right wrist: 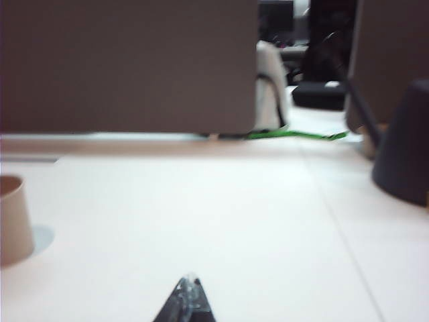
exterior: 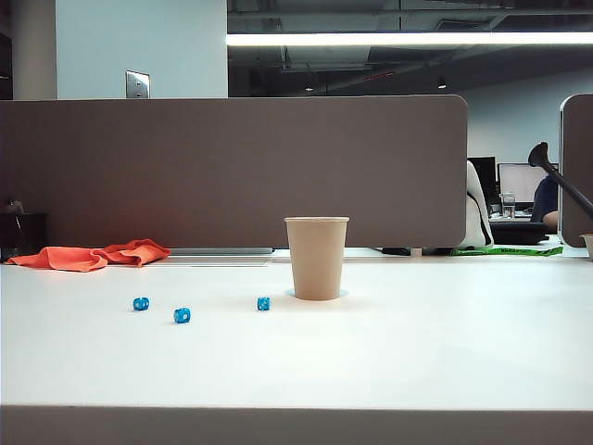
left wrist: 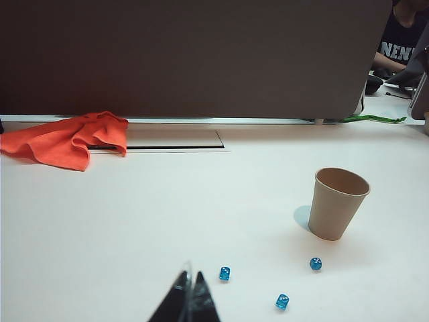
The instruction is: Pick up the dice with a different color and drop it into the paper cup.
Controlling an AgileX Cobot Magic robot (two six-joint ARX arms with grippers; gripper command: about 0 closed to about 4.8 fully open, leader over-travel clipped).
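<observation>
Above the table (left wrist: 134, 215), both claws (left wrist: 190, 295) (right wrist: 188, 295) closed, empty.

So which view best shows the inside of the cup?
The left wrist view: it looks down at the cup, showing its open mouth and part of the inner wall. The exterior view sees the cup side-on, outside only. The right wrist view catches only an edge, blurred.

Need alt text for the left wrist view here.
A tan paper cup stands upright on a white table, with three blue dice scattered on the table near it. The shut left gripper shows at the frame's edge; an orange cloth lies by the divider.
</observation>
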